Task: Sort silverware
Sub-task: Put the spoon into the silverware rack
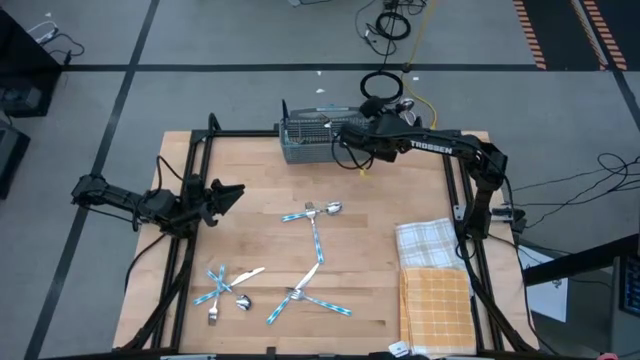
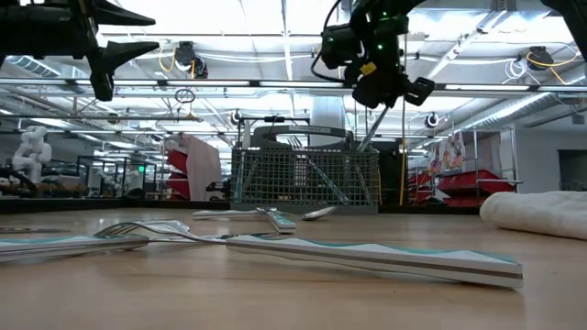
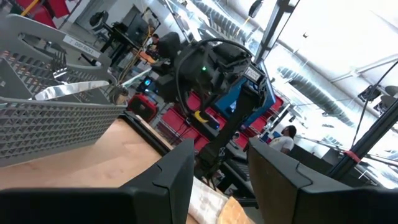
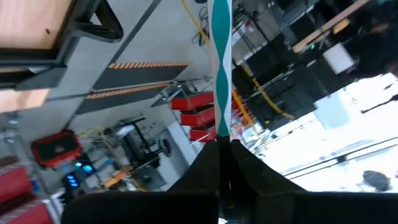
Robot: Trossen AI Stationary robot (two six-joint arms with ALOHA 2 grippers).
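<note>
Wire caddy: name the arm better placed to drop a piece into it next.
Right. Its pincer is shut on a teal-handled utensil beside the wire caddy. The left pincer is open, empty, farther off at the table's left edge.

Silver-headed silverware with teal-and-white striped handles; grey mesh caddy; white checked cloth; orange checked cloth.

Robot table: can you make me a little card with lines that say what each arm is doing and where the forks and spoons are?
left gripper: open, empty, at the table's left side
right gripper: shut on a teal-handled piece, by the mesh caddy
loose silverware: scattered on the wood table
towels: on the right side
</note>
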